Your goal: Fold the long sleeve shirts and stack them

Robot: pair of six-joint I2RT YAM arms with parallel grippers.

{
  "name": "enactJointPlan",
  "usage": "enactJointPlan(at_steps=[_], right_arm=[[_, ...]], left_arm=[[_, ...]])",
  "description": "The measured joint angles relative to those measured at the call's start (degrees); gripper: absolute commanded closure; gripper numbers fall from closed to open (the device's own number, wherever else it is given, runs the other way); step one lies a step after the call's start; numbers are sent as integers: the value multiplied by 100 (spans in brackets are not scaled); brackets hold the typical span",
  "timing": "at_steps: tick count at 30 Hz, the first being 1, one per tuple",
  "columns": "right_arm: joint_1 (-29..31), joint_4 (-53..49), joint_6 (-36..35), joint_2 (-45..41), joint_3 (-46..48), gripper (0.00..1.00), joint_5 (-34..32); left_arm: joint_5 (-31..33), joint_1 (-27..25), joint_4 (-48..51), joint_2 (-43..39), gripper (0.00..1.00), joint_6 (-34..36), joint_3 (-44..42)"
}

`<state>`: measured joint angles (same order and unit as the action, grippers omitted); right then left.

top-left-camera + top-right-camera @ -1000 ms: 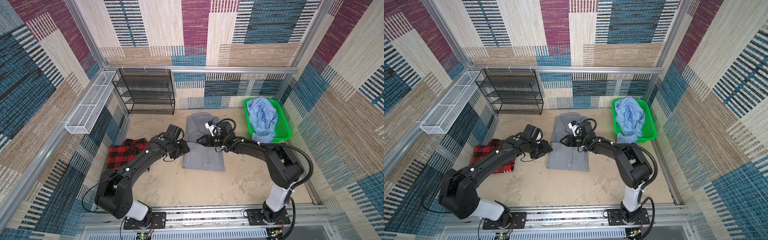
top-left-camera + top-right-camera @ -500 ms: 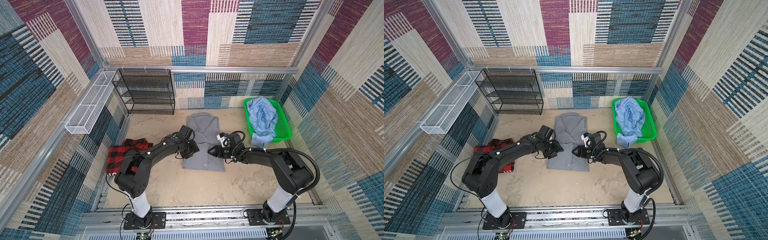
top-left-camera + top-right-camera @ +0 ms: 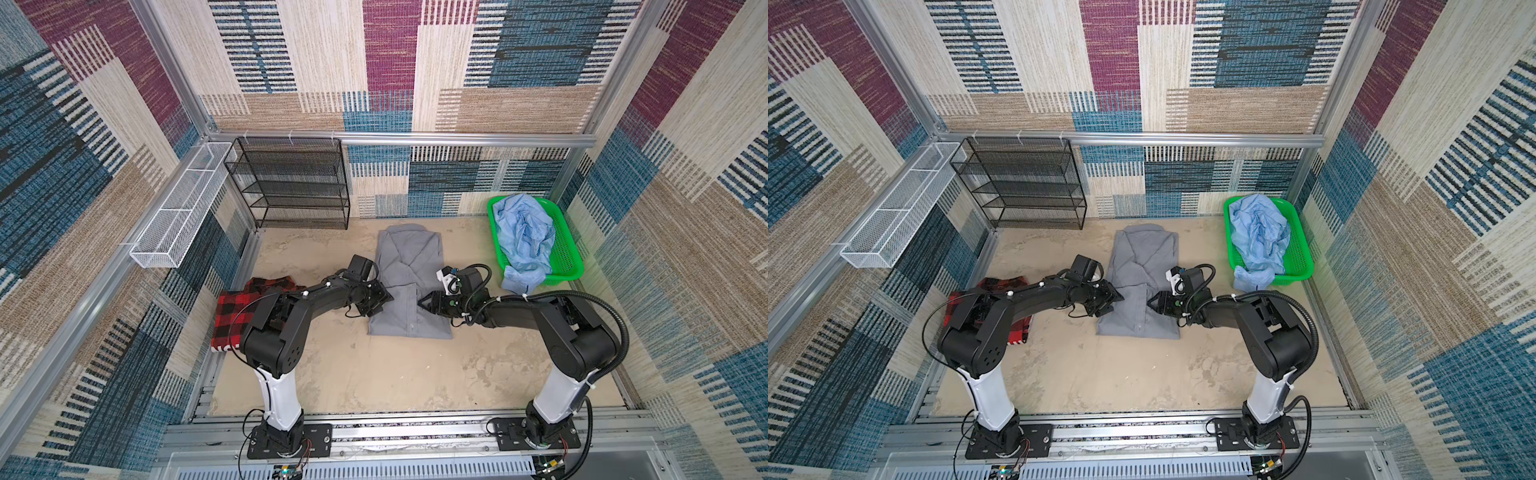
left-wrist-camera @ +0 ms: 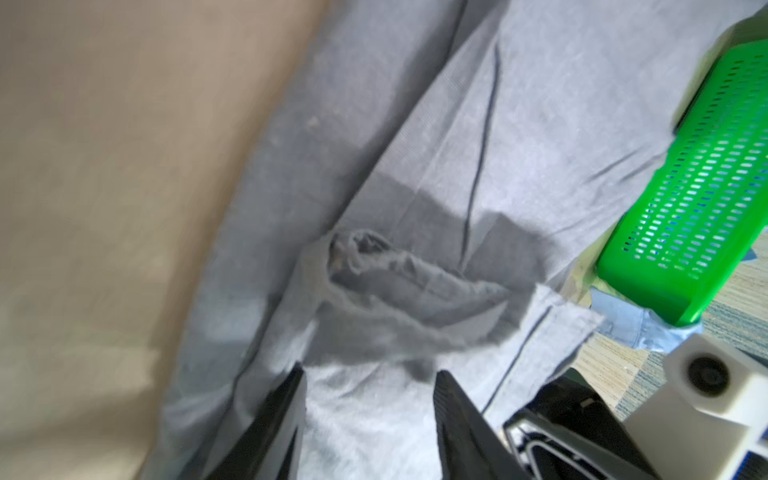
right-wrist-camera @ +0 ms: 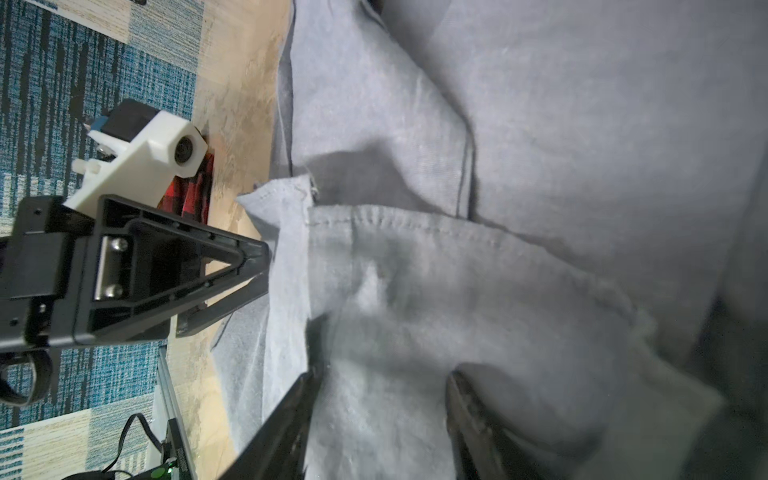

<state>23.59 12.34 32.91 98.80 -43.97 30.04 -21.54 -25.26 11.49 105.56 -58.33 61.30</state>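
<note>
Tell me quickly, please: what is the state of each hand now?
Left hand: open, over the grey shirt, holding nothing.
Right hand: open, over the same shirt, holding nothing.

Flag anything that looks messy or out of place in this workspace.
The light blue shirt is crumpled in the green basket, with one cuff spilling over the near rim onto the table. On the flat grey shirt, the bottom hem lies folded up across the middle. Nothing looks damaged.
</note>
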Motion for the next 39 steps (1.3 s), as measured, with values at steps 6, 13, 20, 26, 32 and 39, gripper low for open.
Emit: enactJointPlan(at_steps=[6,13,20,26,32,39], right_arm=[[7,-160,-107,-1158,170,44,9],[881,275,417,-1513,863,44,796],[1416,935,994,-1014,1362,44,940],[1421,1386,1152,-142,1364,45,1080],[1421,2332,1370,107,1624,45,1235],[1349,262,890,-1165,669,44,428]], left_arm=[[350,11,822,-1062,41,-20,-540],[662,-136,1248,-2199,41,-177,-481],[782,-835,693,-2586,40,-855,-1412],[614,-957,-376,-1956,41,-1405,-2197],[463,-975,-1650,-2079,40,-1694,-2822],[1126,-973,463,-2953,38,-1298,-1360]])
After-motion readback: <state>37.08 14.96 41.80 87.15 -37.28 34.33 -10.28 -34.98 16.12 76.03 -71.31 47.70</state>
